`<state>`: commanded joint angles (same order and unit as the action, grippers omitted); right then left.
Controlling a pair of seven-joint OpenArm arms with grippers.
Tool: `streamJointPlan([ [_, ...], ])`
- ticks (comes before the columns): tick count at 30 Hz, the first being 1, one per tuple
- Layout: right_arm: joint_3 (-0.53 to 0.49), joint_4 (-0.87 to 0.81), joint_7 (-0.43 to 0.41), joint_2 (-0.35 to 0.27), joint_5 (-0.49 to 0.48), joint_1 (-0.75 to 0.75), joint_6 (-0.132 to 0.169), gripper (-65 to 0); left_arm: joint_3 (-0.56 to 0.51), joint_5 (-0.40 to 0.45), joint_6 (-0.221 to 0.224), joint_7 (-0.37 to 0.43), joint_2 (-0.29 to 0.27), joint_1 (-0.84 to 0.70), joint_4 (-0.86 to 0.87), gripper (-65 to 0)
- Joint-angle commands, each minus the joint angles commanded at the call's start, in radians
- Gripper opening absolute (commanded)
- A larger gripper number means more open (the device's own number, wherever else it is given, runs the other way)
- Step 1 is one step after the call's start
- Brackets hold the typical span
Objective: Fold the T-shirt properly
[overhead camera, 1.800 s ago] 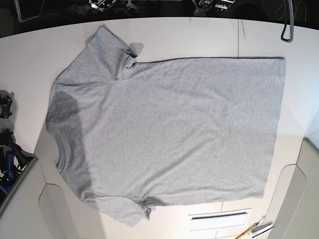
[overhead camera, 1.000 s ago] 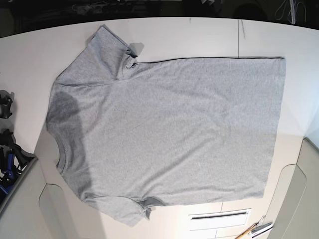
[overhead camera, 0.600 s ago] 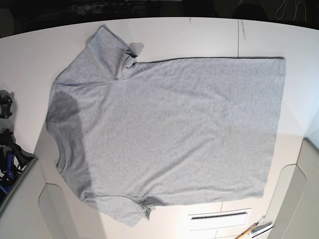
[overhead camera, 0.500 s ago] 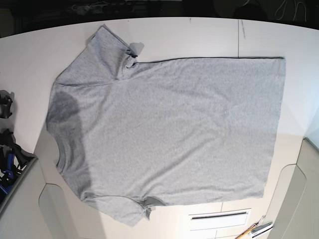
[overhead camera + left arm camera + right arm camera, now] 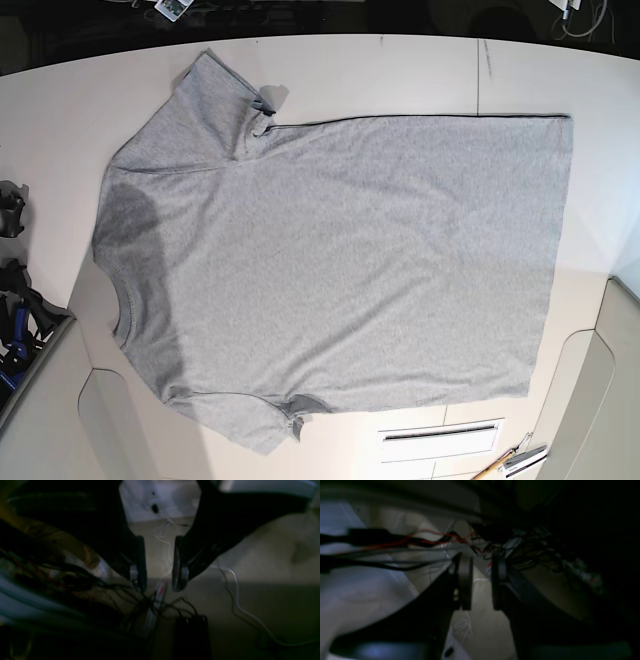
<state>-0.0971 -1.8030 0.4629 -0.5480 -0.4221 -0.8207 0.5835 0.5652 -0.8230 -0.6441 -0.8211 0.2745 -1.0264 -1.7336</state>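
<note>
Spread and empty, the jaws of the left gripper (image 5: 159, 563) and right gripper (image 5: 482, 582) face floor clutter. The T-shirt (image 5: 350, 260) lies flat across the table (image 5: 340, 70), neck toward its left edge; soft, light cotton, likely best pinched at hem corners. Arm parts have reappeared beyond the far edge since the preceding base frame.

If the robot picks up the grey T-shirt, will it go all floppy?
Probably yes: the T-shirt looks like soft, thin cloth with small wrinkles, so it would likely droop from wherever it's pinched. It might also bunch up if pushed, since its sleeve edges already crumple. It probably won't roll, because it's lying flat.
</note>
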Motion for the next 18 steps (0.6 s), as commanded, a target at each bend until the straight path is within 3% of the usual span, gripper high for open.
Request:
streamJointPlan([
  [3, 0.07, -0.103, 0.011, 0.0, -0.075, 0.0, 0.0, -51.8, 0.097, -0.054, 0.0, -0.006, 0.0, -0.007, -0.081, -41.2],
  [7, 0.232, -0.178, -0.017, 0.019, -0.182, 0.011, -0.004, -51.7, 0.188, -0.119, 0.0, -0.004, 0.001, -0.006, -0.174, -23.4],
  [8, 0.276, -0.177, -0.013, 0.032, -0.192, 0.024, -0.003, -50.3, 0.201, -0.12, 0.0, 0.011, 0.001, -0.006, -0.192, -21.7],
  [10, 0.354, -0.171, -0.008, 0.063, -0.206, 0.06, -0.011, -41.9, 0.215, -0.119, 0.002, 0.066, 0.004, 0.0, -0.206, -21.7],
  [12, 0.419, -0.157, -0.002, 0.085, -0.245, 0.092, -0.063, -35.6, 0.215, -0.119, 0.004, 0.083, 0.02, 0.019, -0.206, -21.7],
  [14, 0.466, -0.132, 0.011, 0.104, -0.249, 0.126, -0.109, -35.0, 0.215, -0.116, 0.004, 0.06, 0.037, 0.058, -0.206, -21.7],
  [18, 0.481, -0.041, 0.039, 0.106, -0.269, 0.167, -0.116, -35.0, 0.215, -0.096, 0.004, 0.055, 0.086, 0.124, -0.204, -21.7],
])
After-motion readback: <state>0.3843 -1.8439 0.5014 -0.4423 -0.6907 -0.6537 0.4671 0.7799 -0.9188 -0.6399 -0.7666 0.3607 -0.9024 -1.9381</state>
